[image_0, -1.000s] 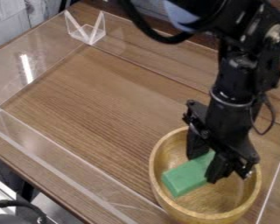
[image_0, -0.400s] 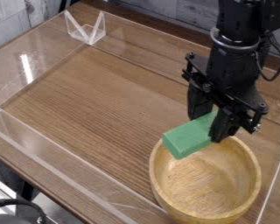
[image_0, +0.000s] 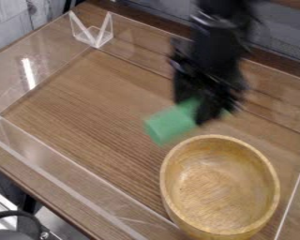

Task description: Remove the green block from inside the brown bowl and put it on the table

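My gripper (image_0: pixel 197 105) points down above the table (image_0: pixel 90 103), just up and left of the brown bowl (image_0: pixel 221 190). It is shut on the green block (image_0: pixel 172 123), which hangs tilted in the air below the black fingers, clear of the bowl's rim. The picture is blurred around the arm. The light wooden bowl sits at the lower right with nothing inside it.
Low clear acrylic walls (image_0: pixel 40 159) run along the table's left and near edges. A small clear folded stand (image_0: pixel 93 30) sits at the back left corner. Bare wood-grain surface stretches left of the bowl.
The gripper lifted the green block up out of the bowl and carried it to the left, past the rim. The bowl stayed in place.
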